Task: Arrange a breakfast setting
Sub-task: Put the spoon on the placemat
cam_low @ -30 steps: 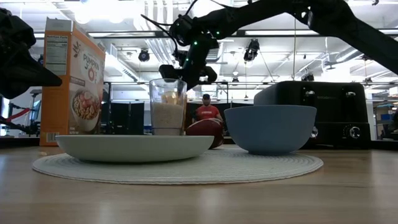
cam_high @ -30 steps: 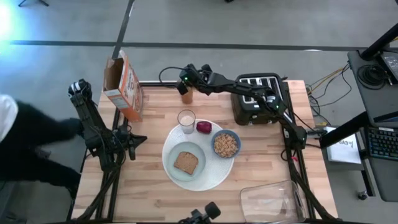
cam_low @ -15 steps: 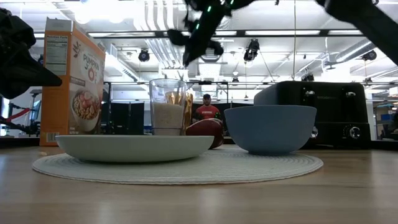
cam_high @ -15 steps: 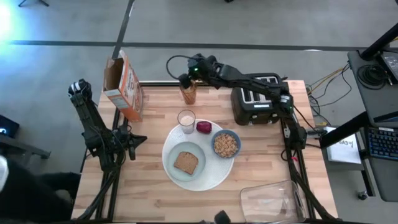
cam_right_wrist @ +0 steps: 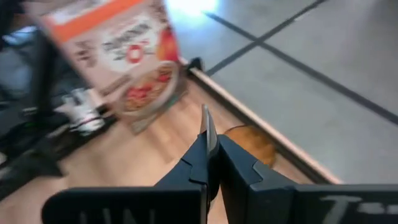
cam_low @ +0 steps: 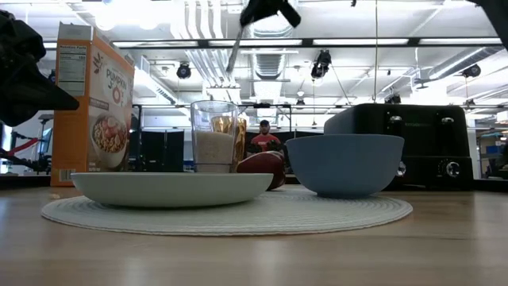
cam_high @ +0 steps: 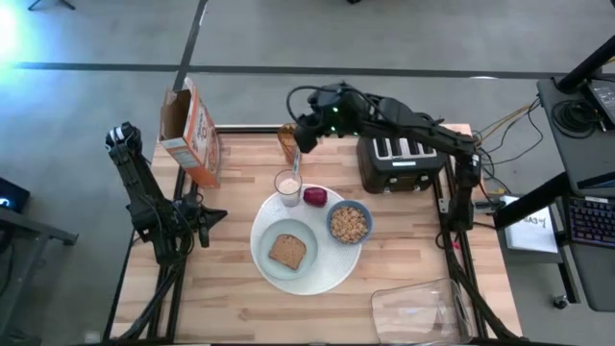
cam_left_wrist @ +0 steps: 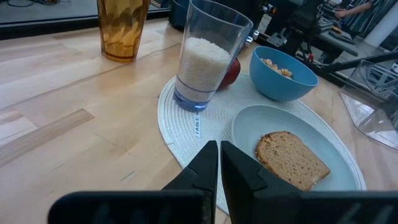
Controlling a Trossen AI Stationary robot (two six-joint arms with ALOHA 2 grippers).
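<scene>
We see the right tool (cam_low: 268,9) high above the milk glass (cam_low: 213,136), gripping a metal spoon (cam_low: 235,49); blue bowl (cam_low: 344,164) sits beside the toaster (cam_low: 413,145).

We see a large round white placemat (cam_high: 332,271) with a woven ribbed surface carrying a smaller pale green-white plate (cam_high: 288,233), brown toast (cam_high: 287,251) and a small blue bowl (cam_high: 349,222) of tan cereal. Beside them are a milk glass (cam_high: 288,184) showing white, a small dark red fruit (cam_high: 314,196) and an amber tumbler (cam_left_wrist: 122,26). The pale wood-grain table (cam_high: 240,298) also bears an orange-and-white cereal box (cam_high: 188,130) and a black four-slot toaster (cam_high: 399,156).
</scene>
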